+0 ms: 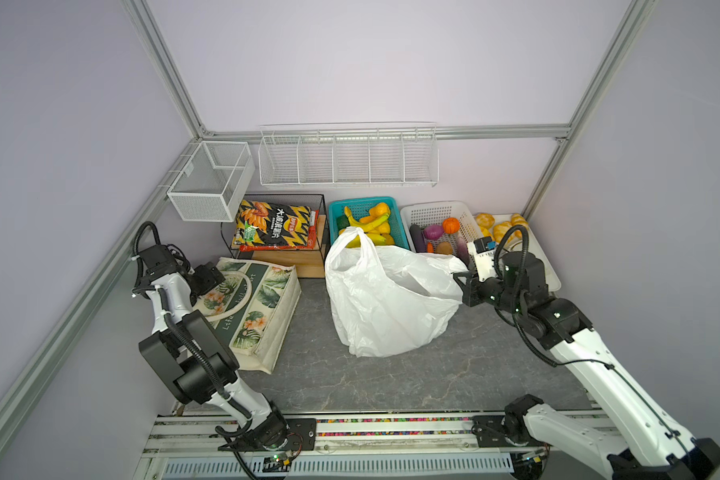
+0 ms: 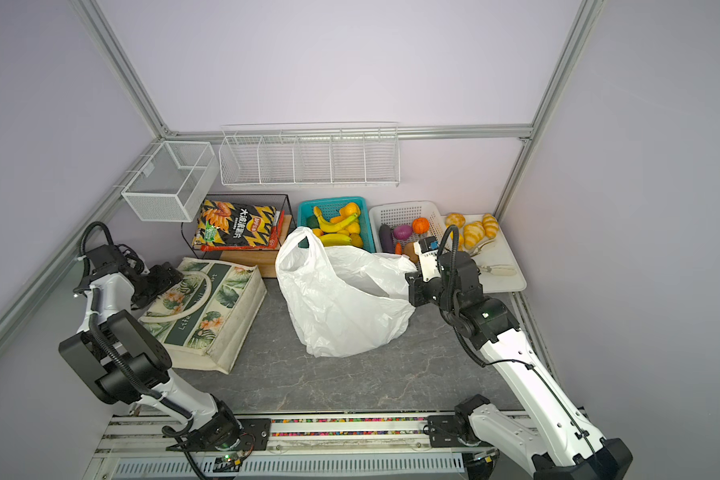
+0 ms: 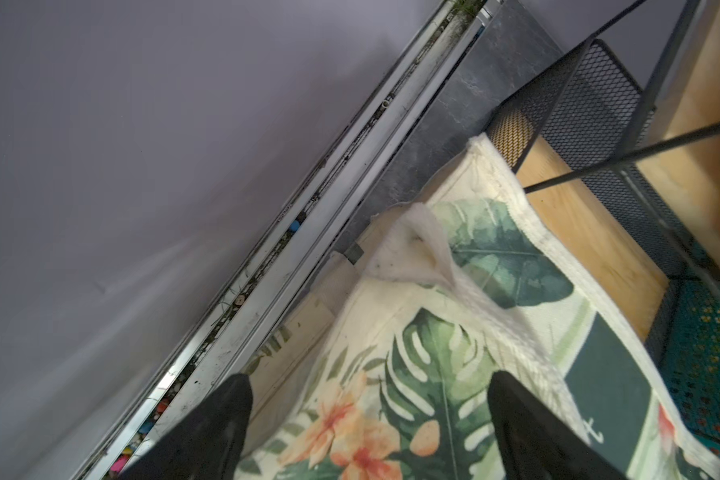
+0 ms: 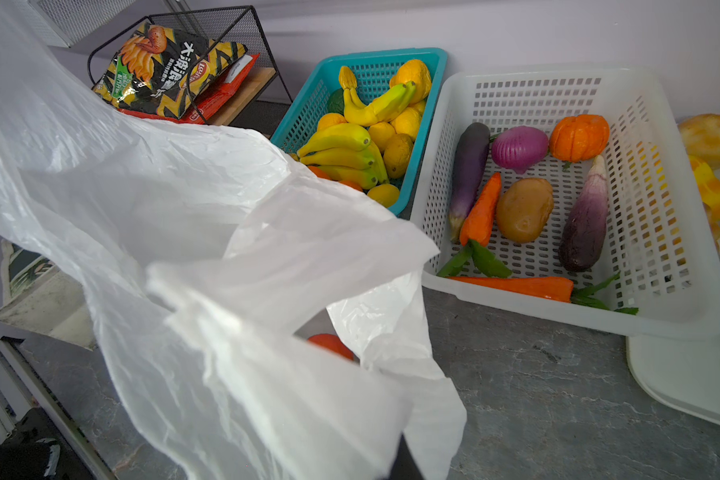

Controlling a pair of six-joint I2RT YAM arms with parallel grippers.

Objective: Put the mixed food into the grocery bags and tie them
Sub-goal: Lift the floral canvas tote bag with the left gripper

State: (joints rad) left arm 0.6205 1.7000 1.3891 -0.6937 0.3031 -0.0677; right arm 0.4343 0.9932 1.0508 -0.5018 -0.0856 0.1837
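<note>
The cream canvas tote lies flat at the left in both top views, its pale rope handle curled on the leaf print. My left gripper hovers open over the tote's far left corner, nothing between its black fingers. The white plastic bag stands crumpled mid-table, one loop handle upright. My right gripper is shut on the bag's right rim, with plastic draped over its jaws. A red round piece shows inside the bag. A purple onion lies in the white basket.
Along the back stand a black wire rack with a black-and-yellow chip bag, a teal basket of bananas, a white basket of toy vegetables and a white tray with bread. Wire baskets hang on the wall.
</note>
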